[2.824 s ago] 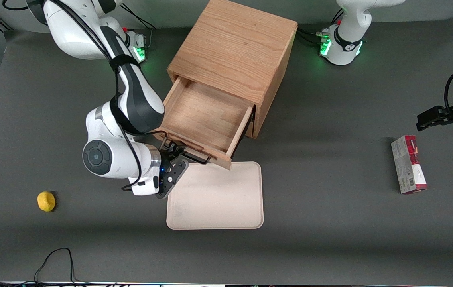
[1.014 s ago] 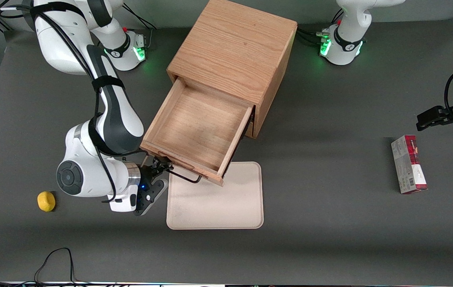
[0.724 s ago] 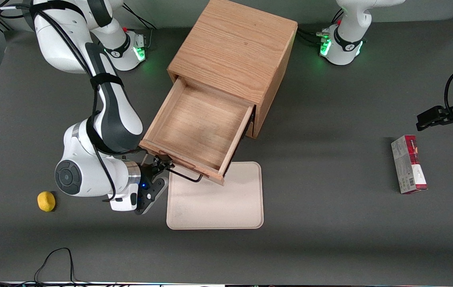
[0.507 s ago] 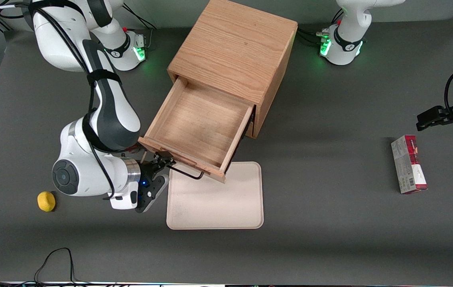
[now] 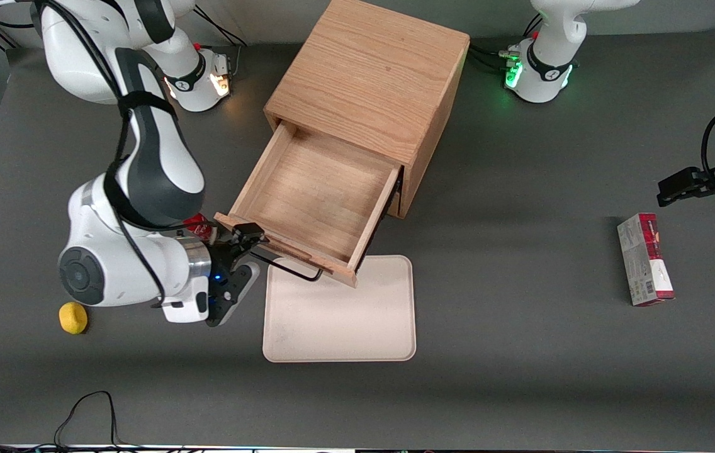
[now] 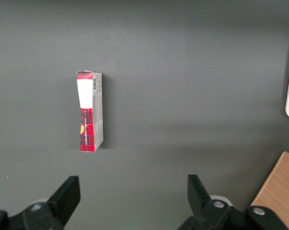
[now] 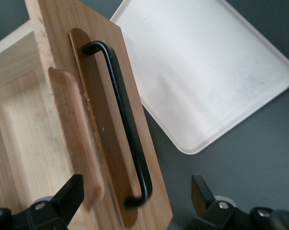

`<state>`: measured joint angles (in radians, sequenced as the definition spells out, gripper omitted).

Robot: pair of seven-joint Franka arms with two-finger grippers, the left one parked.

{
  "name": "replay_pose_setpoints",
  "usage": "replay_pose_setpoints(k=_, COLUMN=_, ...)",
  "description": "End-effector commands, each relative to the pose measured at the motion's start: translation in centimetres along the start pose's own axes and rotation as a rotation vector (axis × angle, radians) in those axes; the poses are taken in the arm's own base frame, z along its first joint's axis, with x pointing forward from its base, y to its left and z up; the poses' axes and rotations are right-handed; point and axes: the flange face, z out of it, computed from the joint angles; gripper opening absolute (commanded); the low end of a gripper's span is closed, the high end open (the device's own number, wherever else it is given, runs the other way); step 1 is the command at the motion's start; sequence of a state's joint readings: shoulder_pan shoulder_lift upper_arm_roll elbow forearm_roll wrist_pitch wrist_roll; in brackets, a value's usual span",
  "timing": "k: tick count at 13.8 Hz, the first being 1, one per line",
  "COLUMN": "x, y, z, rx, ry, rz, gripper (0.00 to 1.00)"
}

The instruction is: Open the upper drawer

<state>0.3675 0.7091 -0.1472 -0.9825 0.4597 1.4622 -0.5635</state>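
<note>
The gripper on the working arm has its two black fingers spread wide apart, and they hold nothing. It sits just beside the end of the thin black wire handle, close to the corner of the drawer front that is toward the working arm's end of the table. In the right wrist view the handle runs between the two fingertips but does not touch them. The handle is fixed to the flat wooden front of the upper drawer, a light oak tray that is pulled far out of the light oak box cabinet. The drawer is open and its bare wooden floor shows. The drawer front hangs over the edge of a flat cream plastic tray with round corners, which lies on the dark grey table nearer to the front camera than the cabinet. A small round yellow ball lies on the table near the working arm's big white wrist. A red and white cardboard box lies flat on the table, well apart from the cabinet, toward the parked arm's end.
</note>
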Motion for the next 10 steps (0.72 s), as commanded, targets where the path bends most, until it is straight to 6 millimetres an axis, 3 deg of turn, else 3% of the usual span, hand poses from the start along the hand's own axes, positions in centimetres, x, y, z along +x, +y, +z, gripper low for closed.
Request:
replay_pose_setpoints(k=1, x=-2.8, y=-1.2, z=-6.1, rx=-0.041, ry=0.033, rz=-0.020, gripper=1.00)
replay_pose_setpoints(k=7, x=-10.3, y=-3.4, z=-11.7, rx=-0.220, ry=-0.086, rz=0.044, gripper=1.00)
replay_pose_setpoints(k=10, x=-15.3, y=-3.8, z=-12.6, rx=-0.233, ry=-0.070, rz=0.135, gripper=1.00)
